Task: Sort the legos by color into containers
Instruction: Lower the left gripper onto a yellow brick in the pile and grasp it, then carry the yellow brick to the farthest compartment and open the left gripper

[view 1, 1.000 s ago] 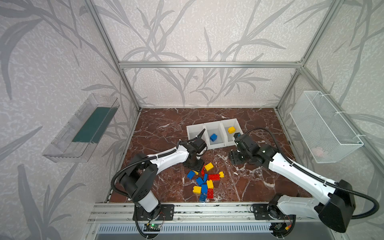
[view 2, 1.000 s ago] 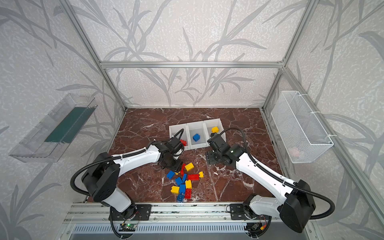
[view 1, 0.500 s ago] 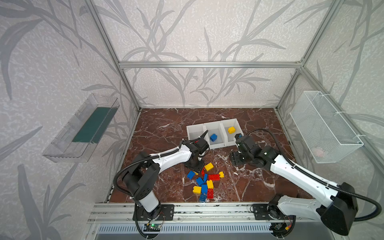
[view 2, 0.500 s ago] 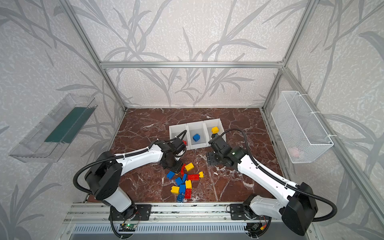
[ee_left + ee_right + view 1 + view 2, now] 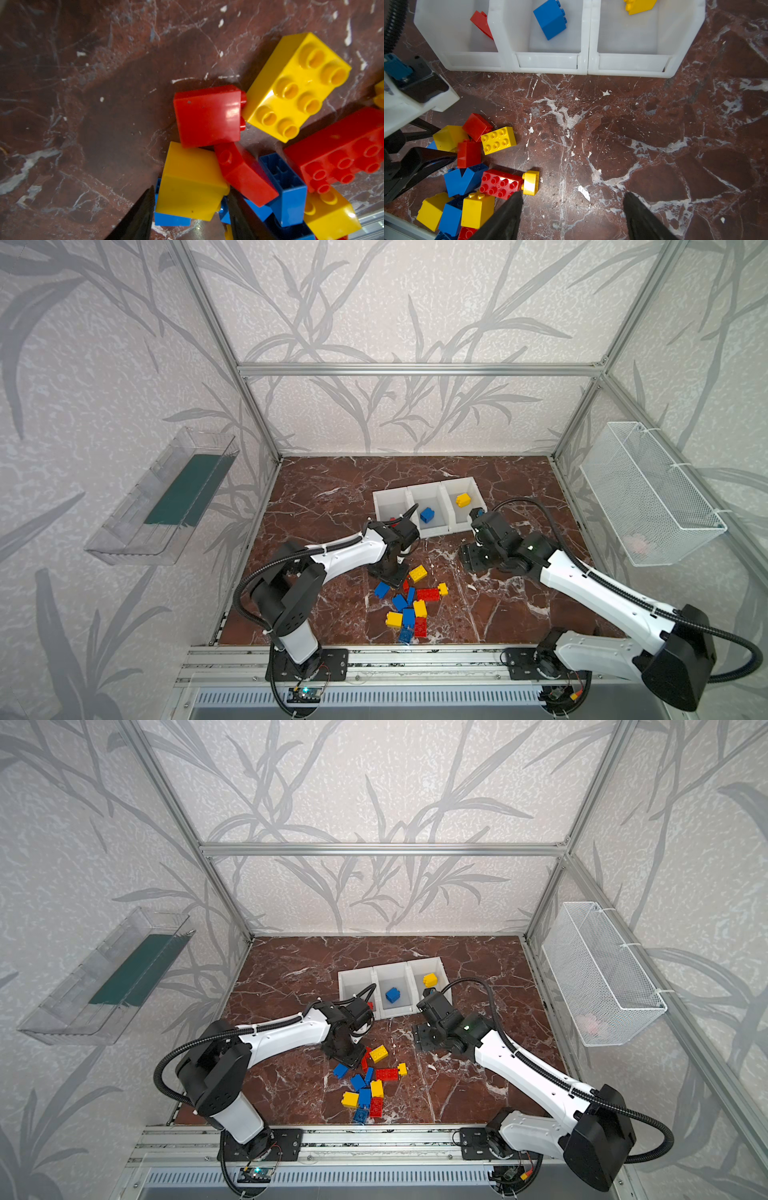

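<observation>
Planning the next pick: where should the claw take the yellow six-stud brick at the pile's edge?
Grip the yellow six-stud brick across its two long side walls, coming straight down from above. It lies flat, studs up, so those walls stand upright. Close nearer its free end, away from the red brick against its other end.

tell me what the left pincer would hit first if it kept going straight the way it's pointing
Most likely the yellow brick sitting between the fingers of the left pincer, resting on a blue brick at the pile's edge. Whether the fingers touch it is unclear.
</observation>
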